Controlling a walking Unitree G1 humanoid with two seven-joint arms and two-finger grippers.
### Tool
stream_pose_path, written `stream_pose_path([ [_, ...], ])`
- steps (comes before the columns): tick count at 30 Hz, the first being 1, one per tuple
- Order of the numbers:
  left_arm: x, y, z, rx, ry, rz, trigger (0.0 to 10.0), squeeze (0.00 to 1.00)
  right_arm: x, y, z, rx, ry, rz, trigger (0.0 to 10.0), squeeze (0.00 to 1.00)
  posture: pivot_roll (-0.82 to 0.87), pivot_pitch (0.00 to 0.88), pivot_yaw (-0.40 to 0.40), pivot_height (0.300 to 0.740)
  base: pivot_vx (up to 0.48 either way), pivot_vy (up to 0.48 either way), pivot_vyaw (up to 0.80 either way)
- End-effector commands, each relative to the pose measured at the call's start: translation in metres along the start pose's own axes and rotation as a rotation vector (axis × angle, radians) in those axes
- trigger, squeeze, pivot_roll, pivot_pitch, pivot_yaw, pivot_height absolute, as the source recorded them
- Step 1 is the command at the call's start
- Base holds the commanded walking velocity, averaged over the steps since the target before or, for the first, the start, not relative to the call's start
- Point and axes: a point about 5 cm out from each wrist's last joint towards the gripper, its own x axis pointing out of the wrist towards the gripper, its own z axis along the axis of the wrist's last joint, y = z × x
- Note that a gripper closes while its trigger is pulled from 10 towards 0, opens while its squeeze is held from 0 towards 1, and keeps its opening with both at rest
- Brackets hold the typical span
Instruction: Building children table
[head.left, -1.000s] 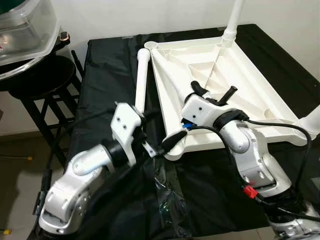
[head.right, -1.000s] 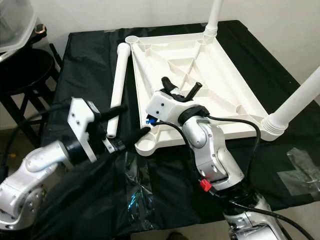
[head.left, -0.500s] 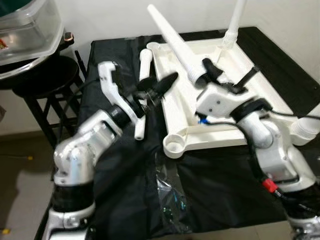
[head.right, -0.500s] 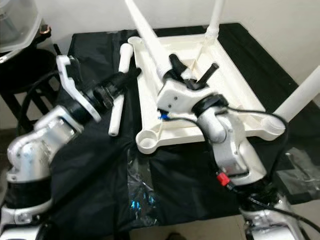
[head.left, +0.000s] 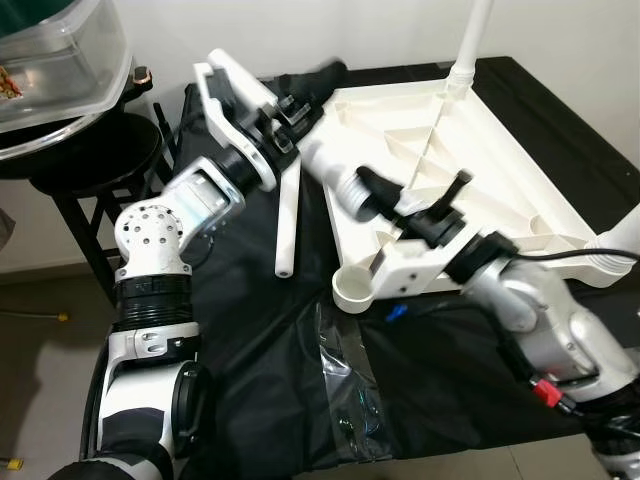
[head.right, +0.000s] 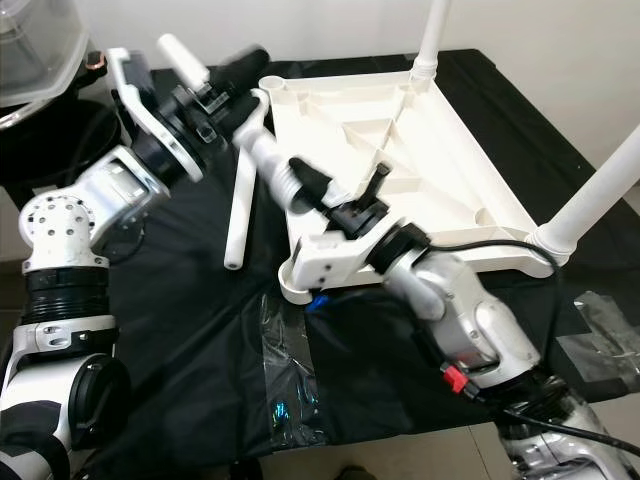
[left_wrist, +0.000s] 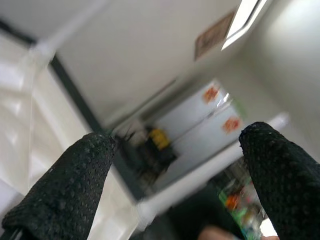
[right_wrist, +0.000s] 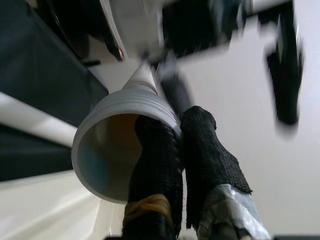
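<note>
The white tabletop (head.left: 500, 190) lies upside down on the black cloth. One leg (head.left: 470, 40) stands screwed in at the far corner, another (head.left: 620, 240) at the near right. The near-left socket (head.left: 352, 290) is empty. My right gripper (head.left: 368, 188) is shut on the threaded rim of a loose white leg (head.left: 322, 162), one finger inside the tube (right_wrist: 107, 155). That leg slants up and leftward over the tabletop's left edge. My left gripper (head.left: 315, 95) is raised beside the leg's upper part, open, with nothing between its fingers (left_wrist: 75, 185). A further leg (head.left: 288, 220) lies on the cloth.
A black stool (head.left: 90, 160) carrying a clear plastic bin (head.left: 60, 60) stands to the left of the table. Crinkled clear film (head.left: 345, 370) is stuck to the cloth near the front edge. A white wall runs behind the table.
My right gripper has swung the held leg lower and toward the near left. My left arm has risen and reached farther back, alongside the leg's upper part.
</note>
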Motion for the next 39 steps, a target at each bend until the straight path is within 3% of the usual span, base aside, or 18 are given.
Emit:
stream_pose_path([
  [1, 0.009, 0.0, -0.015, 0.029, 0.102, 0.019, 10.0, 0.0, 0.004, 0.001, 0.011, -0.01, -0.065, -0.011, 0.0, 0.0, -0.08, 0.164, 0.043, 0.74, 0.0, 0.0, 0.0],
  [8, 0.008, 0.013, -0.006, 0.055, 0.076, 0.116, 10.0, 0.0, 0.005, -0.002, 0.003, -0.033, -0.043, -0.033, 0.0, 0.0, -0.08, 0.174, 0.041, 0.74, 0.0, 0.0, 0.0],
  [12, 0.0, 0.016, 0.021, 0.077, -0.007, 0.154, 10.0, 0.0, 0.002, 0.001, -0.004, -0.033, 0.002, -0.023, 0.0, 0.0, -0.07, 0.179, 0.041, 0.74, 0.0, 0.0, 0.0],
  [14, 0.0, 0.016, 0.021, 0.077, -0.007, 0.154, 10.0, 0.0, 0.002, 0.001, -0.004, -0.033, 0.002, -0.023, 0.0, 0.0, -0.07, 0.179, 0.041, 0.74, 0.0, 0.0, 0.0],
  [18, -0.015, 0.009, 0.06, 0.121, -0.128, 0.163, 10.0, 0.0, -0.001, 0.002, -0.017, -0.045, 0.082, -0.021, 0.0, 0.0, -0.07, 0.182, 0.037, 0.74, 0.0, 0.0, 0.0],
  [21, -0.021, 0.008, 0.072, 0.136, -0.157, 0.171, 10.0, 0.0, -0.003, 0.002, -0.023, -0.053, 0.114, -0.02, 0.0, 0.0, -0.07, 0.183, 0.036, 0.74, 0.0, 0.0, 0.0],
  [26, -0.024, 0.009, 0.072, 0.139, -0.133, 0.174, 10.0, 0.0, -0.003, -0.002, -0.025, -0.061, 0.115, -0.031, 0.0, 0.0, -0.07, 0.183, 0.035, 0.74, 0.0, 0.0, 0.0],
  [28, -0.023, 0.017, 0.054, 0.155, -0.046, 0.202, 10.0, 0.0, 0.001, -0.006, -0.023, -0.067, 0.1, -0.048, 0.0, 0.0, -0.07, 0.183, 0.033, 0.74, 0.0, 0.0, 0.0],
  [31, -0.021, 0.022, 0.046, 0.149, -0.016, 0.222, 10.0, 0.0, 0.002, -0.008, -0.02, -0.068, 0.085, -0.056, 0.0, 0.0, -0.07, 0.183, 0.033, 0.74, 0.0, 0.0, 0.0],
  [32, -0.018, 0.034, 0.034, 0.143, 0.014, 0.278, 10.0, 0.0, 0.006, -0.012, -0.015, -0.073, 0.05, -0.069, 0.0, 0.0, -0.07, 0.183, 0.033, 0.74, 0.0, 0.0, 0.0],
  [39, -0.014, 0.043, 0.033, 0.137, -0.004, 0.329, 10.0, 0.0, 0.009, -0.012, -0.01, -0.069, 0.023, -0.072, 0.0, 0.0, -0.07, 0.184, 0.033, 0.74, 0.0, 0.0, 0.0],
])
